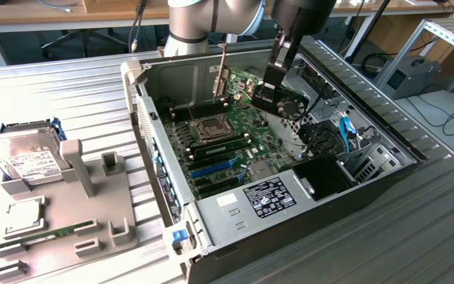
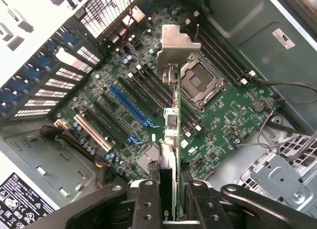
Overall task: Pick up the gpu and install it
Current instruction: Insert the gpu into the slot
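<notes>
— What fills the centre of the exterior view?

— An open computer case (image 1: 385,171) on a metal table (image 1: 69,94), its motherboard (image 1: 235,136) exposed.

— And the card?

— The gripper (image 1: 273,89), upper centre, is clamped on the gpu (image 1: 286,102), held edge-on above the motherboard. At lower left, a grey holder (image 1: 61,236) and a hard drive (image 1: 26,157).

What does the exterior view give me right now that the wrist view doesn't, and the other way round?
Exterior only: the hard drive and memory stick on the grey fixture beside the case, plus the gpu's fan. Wrist only: the gpu edge-on between the fingers, right of the blue slot. Both: the gripper shut on the gpu, held above the motherboard.
</notes>
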Controlling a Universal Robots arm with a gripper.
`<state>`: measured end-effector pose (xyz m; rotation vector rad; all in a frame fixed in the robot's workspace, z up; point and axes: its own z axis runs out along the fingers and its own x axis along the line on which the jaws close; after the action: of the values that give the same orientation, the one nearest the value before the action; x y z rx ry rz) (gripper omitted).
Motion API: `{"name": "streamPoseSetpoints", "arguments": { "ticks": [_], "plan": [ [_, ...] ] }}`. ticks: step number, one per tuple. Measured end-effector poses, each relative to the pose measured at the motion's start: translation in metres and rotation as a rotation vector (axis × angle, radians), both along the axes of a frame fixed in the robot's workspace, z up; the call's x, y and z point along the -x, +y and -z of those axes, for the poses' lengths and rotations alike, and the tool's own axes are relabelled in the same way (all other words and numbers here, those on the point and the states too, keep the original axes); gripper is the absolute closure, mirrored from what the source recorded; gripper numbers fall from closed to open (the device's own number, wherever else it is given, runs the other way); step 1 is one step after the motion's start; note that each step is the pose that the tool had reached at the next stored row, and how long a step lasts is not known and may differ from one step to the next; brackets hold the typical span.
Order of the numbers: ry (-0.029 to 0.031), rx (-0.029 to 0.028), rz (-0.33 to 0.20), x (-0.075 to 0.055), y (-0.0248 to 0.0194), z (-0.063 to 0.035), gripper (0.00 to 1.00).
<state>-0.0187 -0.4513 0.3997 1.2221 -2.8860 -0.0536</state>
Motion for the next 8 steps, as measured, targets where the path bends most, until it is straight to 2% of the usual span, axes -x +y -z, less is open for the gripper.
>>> {"name": "streamPoseSetpoints", "arguments": {
  "ticks": [3, 5, 8],
  "plan": [
    [0.0000, 0.0000, -0.011, 0.0000, 0.0000, 0.0001, 0.74],
    [0.0000, 0.0000, -0.072, 0.0000, 0.0000, 0.0001, 0.74],
    [0.0000, 0.0001, -0.088, 0.0000, 0.0000, 0.0001, 0.74]
  ]
}}
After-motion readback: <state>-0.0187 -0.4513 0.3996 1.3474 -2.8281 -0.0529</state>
